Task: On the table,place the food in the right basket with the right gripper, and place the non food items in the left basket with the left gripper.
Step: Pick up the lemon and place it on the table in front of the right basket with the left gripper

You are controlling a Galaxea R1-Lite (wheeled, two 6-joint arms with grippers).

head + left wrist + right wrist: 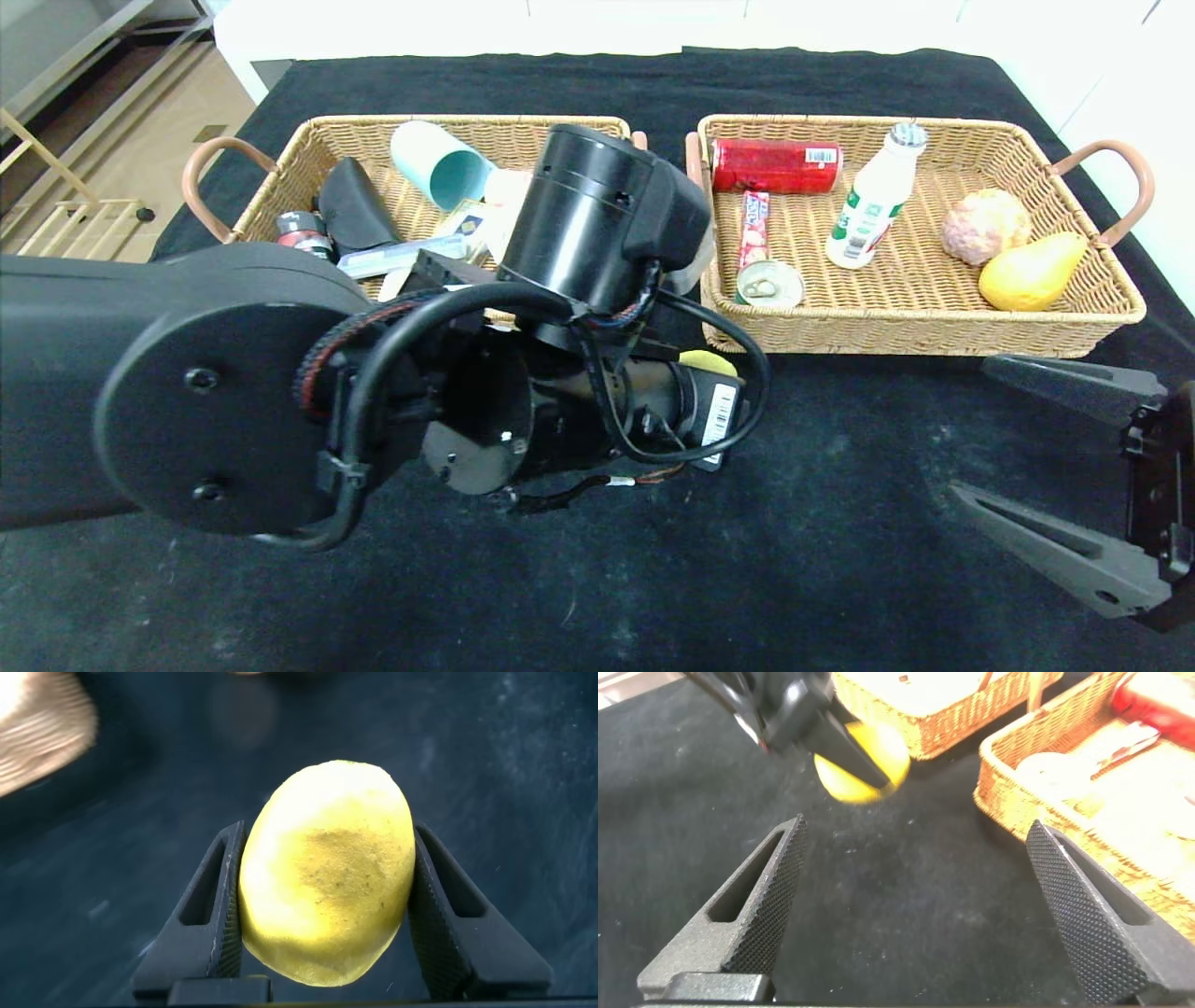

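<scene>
The left claw (322,905) grips the lemon (325,873) just before the baskets' gap; the right basket (934,308) lies to its right. The right claw (924,905) gapes, empty.

I can read no words anywhere; only barcodes show, on the red can (776,165) and my left arm's label (718,416).

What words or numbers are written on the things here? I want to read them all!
Nothing can be read for sure.
Red can: white barcode label, too small.
White bottle: green label, print blurred.
Red snack stick: white letters, too blurred.
Left arm's white sticker: barcode, too small.
Card in the left basket: blue mark, unreadable.
Lemon in the left gripper: no text.
</scene>
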